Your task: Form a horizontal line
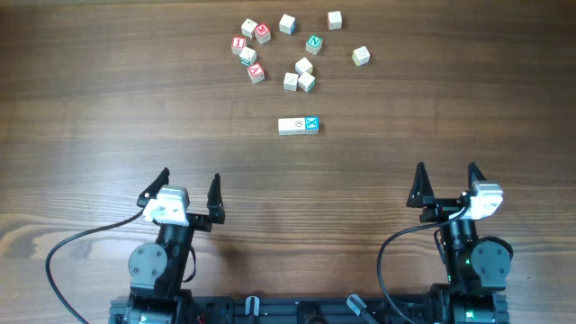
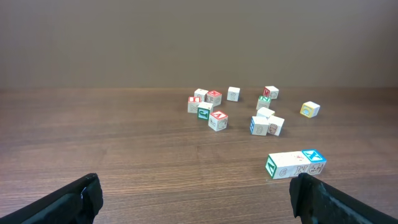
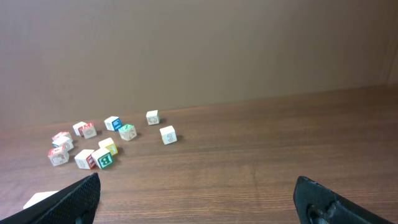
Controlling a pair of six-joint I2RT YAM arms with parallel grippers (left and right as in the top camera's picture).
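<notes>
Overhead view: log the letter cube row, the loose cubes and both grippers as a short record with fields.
row: three touching letter cubes, horizontal, cyan face at its right end
loose cubes: about a dozen, scattered beyond the row
left gripper: open, empty, short of the row
right gripper: open, empty, short of the row

A dark brown wood-grain worktop (image 1: 108, 108). Near its middle lies a short straight row (image 1: 298, 126) of three touching letter cubes: two pale ones and a cyan cube (image 1: 311, 125) at the right end. Beyond it, toward the far edge, about a dozen loose cubes (image 1: 304, 66) lie scattered, some with red or green letters.
</notes>
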